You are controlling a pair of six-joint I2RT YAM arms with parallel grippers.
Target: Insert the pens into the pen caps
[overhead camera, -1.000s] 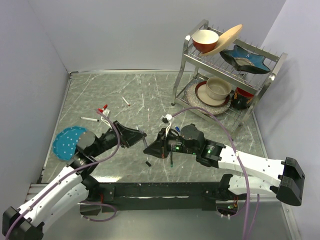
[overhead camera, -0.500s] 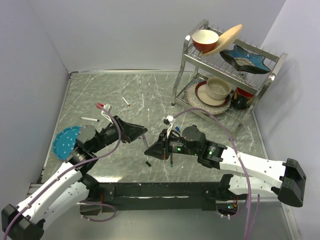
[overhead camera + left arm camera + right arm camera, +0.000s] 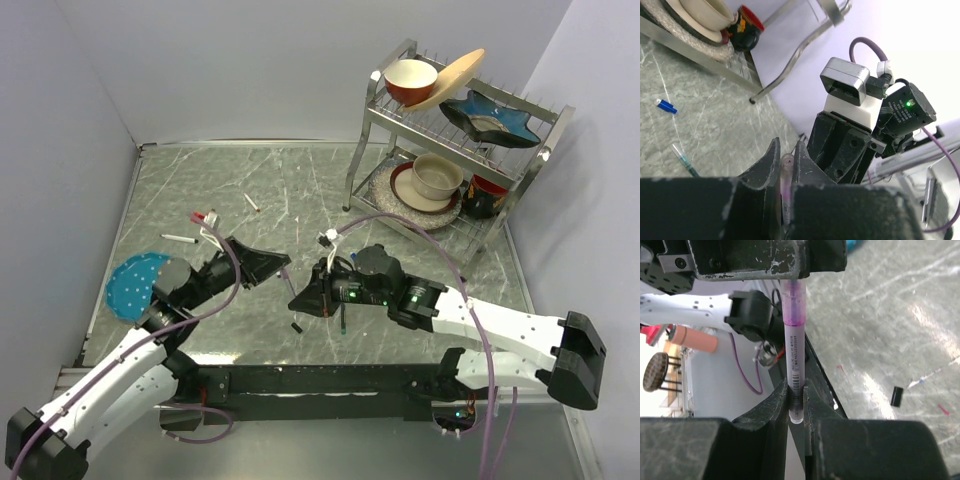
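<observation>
Right gripper (image 3: 796, 400), in its own wrist view, is clamped on the lower barrel of a white-barrelled pen with a purple end (image 3: 794, 355). The pen points to 12 o'clock, where its purple end runs into the closed jaws of the left gripper (image 3: 792, 280). A short black plastic cap (image 3: 897, 396) lies on the grey marbled table (image 3: 880, 300) at 3 o'clock.

Left wrist view: both black fingers (image 3: 771, 162) press on the pen's pinkish end. A small blue cap (image 3: 665, 106) lies at 9 o'clock, with a thin teal-tipped pen (image 3: 684, 160) just below it.

Top view: the grippers meet mid-table, the left at 11 o'clock of the right. The black cap lies at 6 o'clock of them, and a thin white red-tipped pen (image 3: 252, 203) at 11 o'clock, well apart.
</observation>
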